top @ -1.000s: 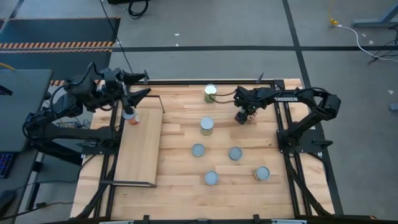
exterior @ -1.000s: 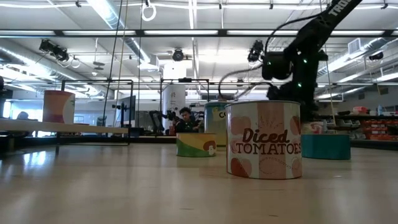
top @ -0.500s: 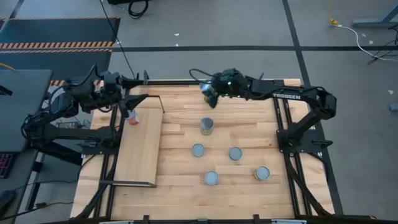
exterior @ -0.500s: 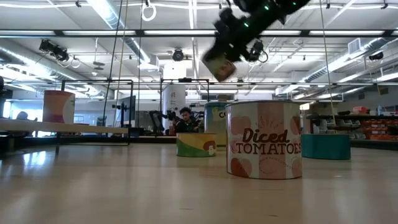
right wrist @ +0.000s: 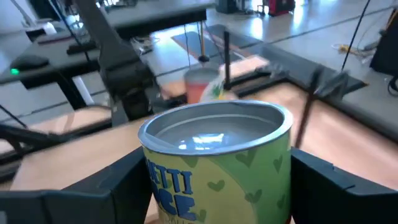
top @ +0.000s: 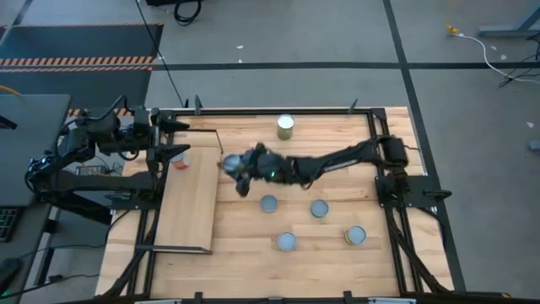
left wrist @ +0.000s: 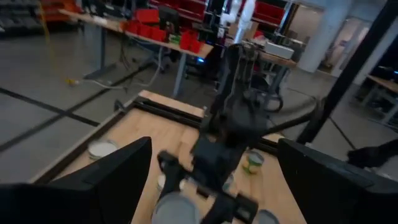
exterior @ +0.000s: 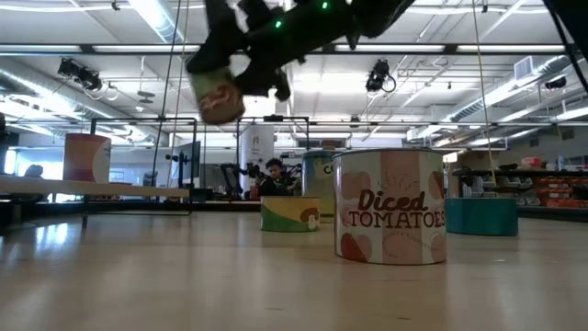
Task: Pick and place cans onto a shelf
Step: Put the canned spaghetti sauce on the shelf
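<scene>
My right gripper (top: 236, 166) reaches across the table from the right and is shut on a green-labelled can (right wrist: 217, 155) with a silvery top, held in the air beside the shelf's right edge. In the low view the can (exterior: 217, 92) hangs high, a little tilted. The shelf (top: 190, 203) is a pale board in a thin black frame at the table's left. An orange can (top: 179, 158) stands on its far end. My left gripper (top: 171, 139) is open and empty at the shelf's far left corner. Several silver-topped cans (top: 268, 203) stand on the tabletop. My right gripper pinches the green can's side wall (right wrist: 154, 180) between its two fingers, one on each side, below the rim. The fingers come nearly level from the table's right. The can is lifted clear of the table, its top up, slightly tilted.
One can (top: 286, 127) stands at the table's far middle. Others stand at the near middle and right (top: 319, 208) (top: 287, 241) (top: 355, 235). A "Diced Tomatoes" can (exterior: 390, 207) stands close in the low view. A person (exterior: 273, 176) sits in the room beyond.
My right gripper has risen with the can from the table's far right part and carried it toward the table's left edge, over to the shelf's right edge. My left gripper has moved a little toward the orange can.
</scene>
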